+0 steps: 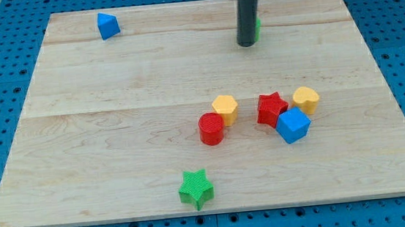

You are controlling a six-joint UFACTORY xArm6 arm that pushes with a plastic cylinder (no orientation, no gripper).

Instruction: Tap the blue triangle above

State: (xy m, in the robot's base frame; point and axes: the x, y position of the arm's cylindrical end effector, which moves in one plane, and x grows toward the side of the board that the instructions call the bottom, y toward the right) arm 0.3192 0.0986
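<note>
The blue triangle (108,25) sits near the top left corner of the wooden board (116,136). My dark rod comes down at the view's top centre, and my tip (246,44) rests on the board far to the right of the blue triangle. A green block (257,28) is mostly hidden behind the rod, its shape unclear.
A cluster lies right of centre: a yellow hexagon (225,109), a red cylinder (211,128), a red star (271,109), a yellow block (305,98) and a blue cube (292,125). A green star (196,188) sits near the bottom edge.
</note>
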